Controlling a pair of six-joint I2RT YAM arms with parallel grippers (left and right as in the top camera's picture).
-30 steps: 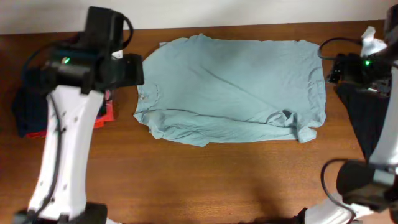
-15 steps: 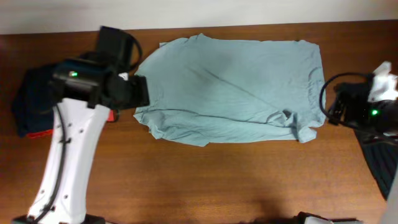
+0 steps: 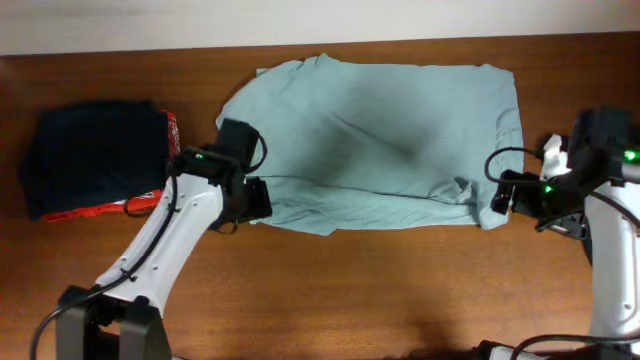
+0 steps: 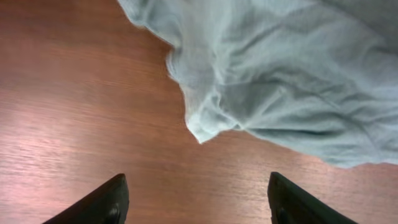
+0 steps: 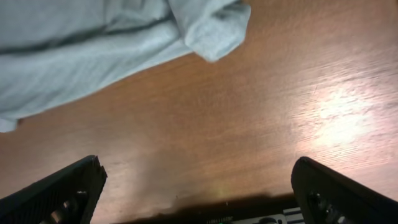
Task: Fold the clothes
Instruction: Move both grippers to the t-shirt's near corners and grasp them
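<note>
Lying flat, T-shirt (image 3: pixel 370 130) spans from left hand (image 3: pixel 258 200) to right hand (image 3: pixel 500 195).

The shirt (image 4: pixel 286 81) fills the upper right part of the view; it is pale grey-blue, soft and much wrinkled; it lies on the brown wooden table (image 4: pixel 81 112). Its edge runs from the top centre down to the right; one bunched corner of it points down toward the middle of the view, with folds gathered above. The left gripper (image 4: pixel 196 202) is at the bottom edge; its two dark fingers (image 4: pixel 99 202) stand wide apart, one at the lower left and one at the lower right; only table shows between them. The shirt corner is near the fingers but apart from them.
</note>
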